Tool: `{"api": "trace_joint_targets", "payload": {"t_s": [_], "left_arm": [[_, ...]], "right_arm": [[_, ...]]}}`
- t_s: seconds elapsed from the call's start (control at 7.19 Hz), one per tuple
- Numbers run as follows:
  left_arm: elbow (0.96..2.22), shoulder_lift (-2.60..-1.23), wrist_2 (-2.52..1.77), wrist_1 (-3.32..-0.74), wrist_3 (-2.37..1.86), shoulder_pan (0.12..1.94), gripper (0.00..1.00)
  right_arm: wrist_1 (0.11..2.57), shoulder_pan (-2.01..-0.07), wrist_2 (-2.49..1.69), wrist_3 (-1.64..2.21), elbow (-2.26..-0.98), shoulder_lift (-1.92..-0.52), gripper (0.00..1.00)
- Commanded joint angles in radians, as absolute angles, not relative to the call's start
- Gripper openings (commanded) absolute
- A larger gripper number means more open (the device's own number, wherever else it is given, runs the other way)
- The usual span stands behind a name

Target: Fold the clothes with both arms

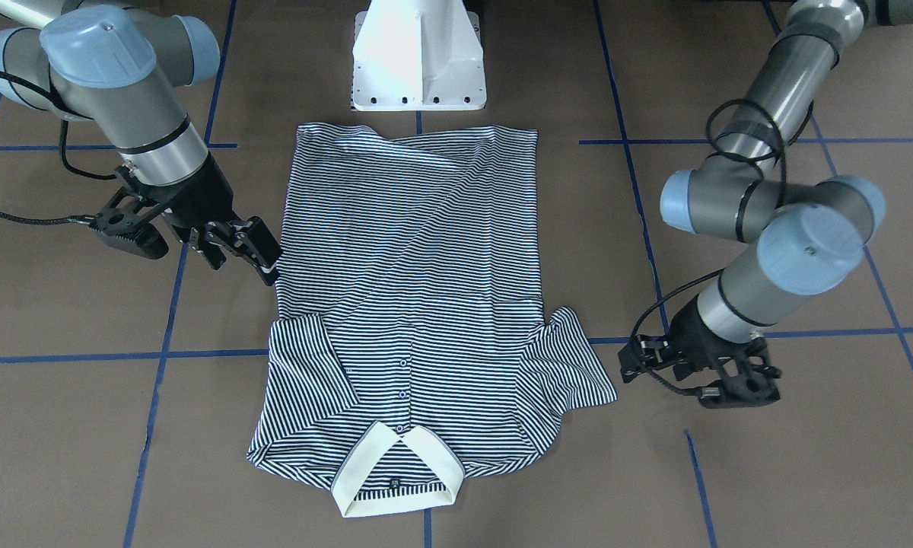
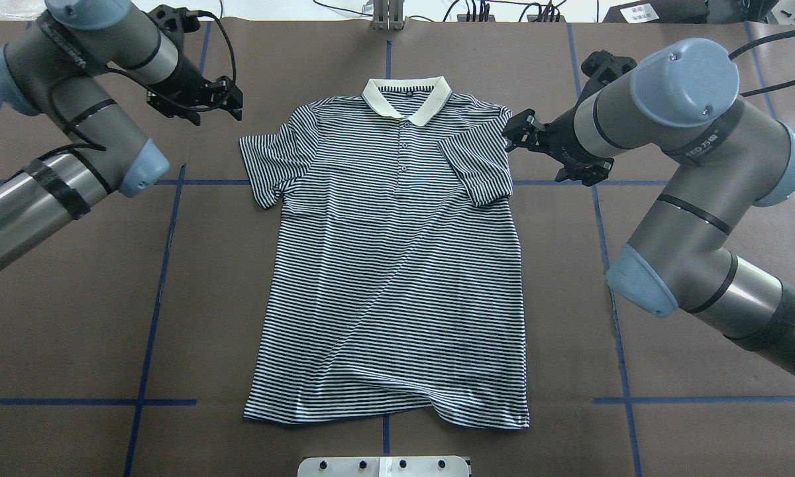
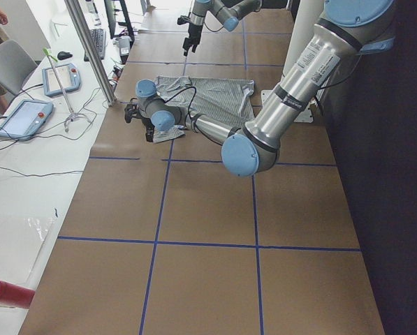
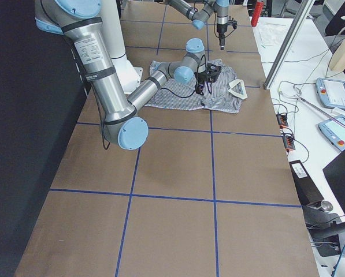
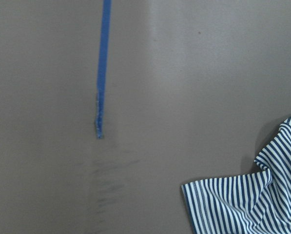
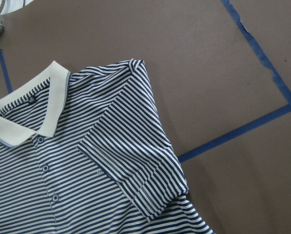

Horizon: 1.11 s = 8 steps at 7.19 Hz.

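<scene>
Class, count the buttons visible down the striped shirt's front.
3, in a line down the polo shirt: top button under the cream collar, middle button below it, bottom button lowest. Others may be hidden.

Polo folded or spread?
Mostly spread: the polo shirt lies flat at full length; only the sleeve on the robot's right is folded in over the chest.
</scene>
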<state>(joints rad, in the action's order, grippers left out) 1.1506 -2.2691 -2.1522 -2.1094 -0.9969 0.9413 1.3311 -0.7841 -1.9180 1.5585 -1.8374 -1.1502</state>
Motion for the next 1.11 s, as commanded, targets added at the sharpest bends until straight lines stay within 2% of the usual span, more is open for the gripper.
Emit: {"api": "trace_joint_targets", "payload": {"t_s": [0.0, 0.7, 0.97], "left_arm": [[1.031, -2.342, -2.033, -2.148, -1.020, 0.878, 0.69], [1.020, -2.339, -2.008, -2.140, -1.011, 0.856, 0.54], [1.020, -2.338, -1.968, -2.140, -1.009, 0.859, 0.54]], "right_arm": [[1.325, -0.782, -1.919, 1.555, -1.836, -1.157, 1.00], [1.324, -0.767, -1.905, 1.557, -1.830, -1.155, 1.00], [1.324, -0.764, -1.905, 1.557, -1.830, -1.155, 1.00]]}}
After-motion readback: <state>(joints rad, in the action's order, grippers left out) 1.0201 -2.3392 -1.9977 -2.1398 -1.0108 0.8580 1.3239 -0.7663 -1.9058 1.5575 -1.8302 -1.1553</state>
